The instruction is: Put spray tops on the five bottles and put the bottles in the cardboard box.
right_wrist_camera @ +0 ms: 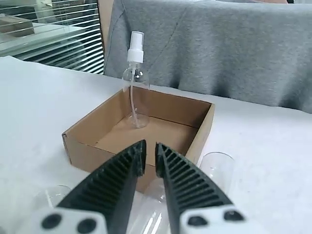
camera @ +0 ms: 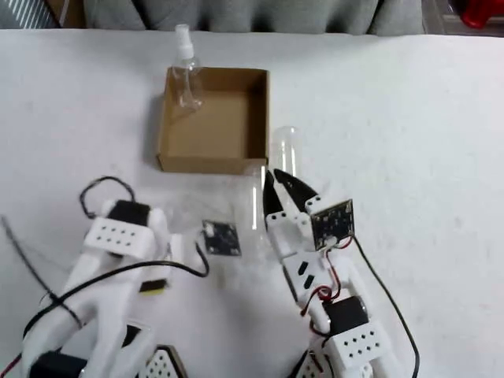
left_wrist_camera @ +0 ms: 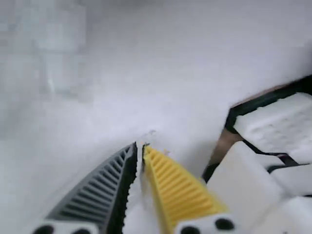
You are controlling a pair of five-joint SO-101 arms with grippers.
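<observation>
Your right gripper (right_wrist_camera: 148, 151) hangs low over the table (right_wrist_camera: 273, 161) with its two black fingers pressed almost together. There is only a thin gap between them and nothing in the gap. Just ahead of its tips is the cardboard box (right_wrist_camera: 87, 151). In the far corner of the box stands one capped bottle (right_wrist_camera: 135, 97) with its spray top (right_wrist_camera: 135, 46) on. Closer to the tips, a bare bottle (right_wrist_camera: 217, 165) lies on its side just beside the box. A second bare bottle (right_wrist_camera: 53, 195) lies off to the other side of the fingers. Your left gripper (left_wrist_camera: 139, 148) is down near the table too, with its grey and yellow fingers close together and nothing you can see between them. The bottles look like thin clear plastic, so I think they are very light, smooth and slippy. They are round, so they may roll or pop away if you push them, and they may dent if you squeeze hard. I would open the fingers wide, take a bare bottle across the middle of its body, and squeeze softly. Keep off the open mouth, since the top has to go there. The capped bottle looks tippy, so don't bump it.
</observation>
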